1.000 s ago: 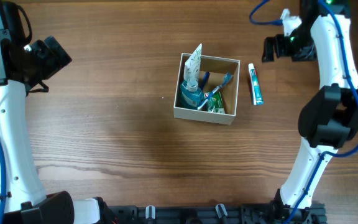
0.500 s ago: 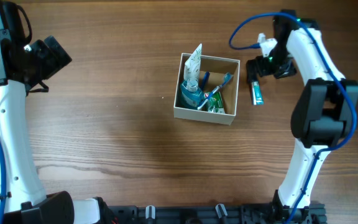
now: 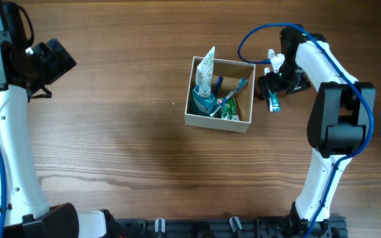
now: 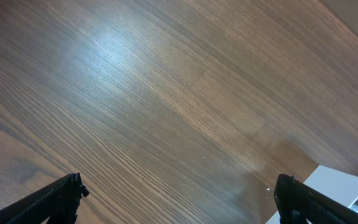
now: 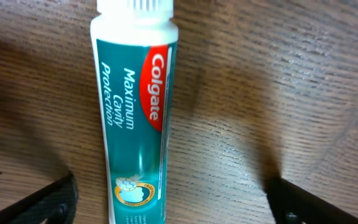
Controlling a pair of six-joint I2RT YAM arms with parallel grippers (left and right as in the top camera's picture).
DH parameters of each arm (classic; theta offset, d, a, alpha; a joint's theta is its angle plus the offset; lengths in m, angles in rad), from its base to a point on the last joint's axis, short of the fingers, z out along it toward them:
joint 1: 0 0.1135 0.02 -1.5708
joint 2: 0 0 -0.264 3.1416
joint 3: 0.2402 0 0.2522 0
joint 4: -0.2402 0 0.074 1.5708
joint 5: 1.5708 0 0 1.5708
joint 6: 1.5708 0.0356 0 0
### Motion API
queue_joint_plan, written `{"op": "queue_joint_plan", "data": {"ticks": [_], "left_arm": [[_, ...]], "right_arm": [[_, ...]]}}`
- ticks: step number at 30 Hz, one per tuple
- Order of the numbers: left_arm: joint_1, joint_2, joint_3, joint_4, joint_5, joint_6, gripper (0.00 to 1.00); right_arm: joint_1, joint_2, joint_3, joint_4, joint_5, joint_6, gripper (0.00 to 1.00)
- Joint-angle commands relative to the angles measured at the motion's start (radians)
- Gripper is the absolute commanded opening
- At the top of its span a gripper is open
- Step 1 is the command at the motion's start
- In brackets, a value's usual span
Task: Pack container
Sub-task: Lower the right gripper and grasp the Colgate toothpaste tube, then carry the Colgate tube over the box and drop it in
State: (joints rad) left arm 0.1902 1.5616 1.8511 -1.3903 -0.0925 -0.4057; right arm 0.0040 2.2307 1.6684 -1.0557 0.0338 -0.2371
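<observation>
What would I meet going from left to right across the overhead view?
left gripper → container → toothpaste tube → right arm's elbow. The right gripper overlaps the tube's upper end, so its place is left out, as are the toiletries inside the container.

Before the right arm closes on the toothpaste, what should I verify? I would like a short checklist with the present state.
1. The right gripper is open: ok.
2. The toothpaste tube lies between its fingers: ok, though nearer one finger.
3. The fingers are low enough to grip: ok.
4. The tube lies apart from the container: ok.
5. The left gripper is away from the tube: ok.
</observation>
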Motion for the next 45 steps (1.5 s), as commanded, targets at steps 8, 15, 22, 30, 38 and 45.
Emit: {"op": "queue_joint_plan", "data": {"ticks": [8,15,22,30,38,45], "left_arm": [[0.003,0.002,-0.002,0.002,-0.003,0.002,1.0],[0.004,0.002,-0.002,0.002,-0.003,0.002,1.0],[0.004,0.002,-0.002,0.002,-0.003,0.002,1.0],[0.004,0.002,-0.002,0.002,-0.003,0.002,1.0],[0.004,0.002,-0.002,0.002,-0.003,0.002,1.0],[0.004,0.002,-0.002,0.002,-0.003,0.002,1.0]], "right_arm": [[0.0,0.004,-0.027,0.073,0.053,0.083,0.34],[-0.002,0.004,-0.022,0.076,0.057,0.084,0.09],[-0.002,-0.002,0.084,0.031,0.154,0.14,0.04],[0.001,-0.045,0.372,-0.129,0.143,0.216,0.04],[0.024,-0.183,0.48,-0.316,-0.075,0.349,0.04],[0.107,-0.27,0.48,-0.421,-0.327,0.622,0.04]]}}
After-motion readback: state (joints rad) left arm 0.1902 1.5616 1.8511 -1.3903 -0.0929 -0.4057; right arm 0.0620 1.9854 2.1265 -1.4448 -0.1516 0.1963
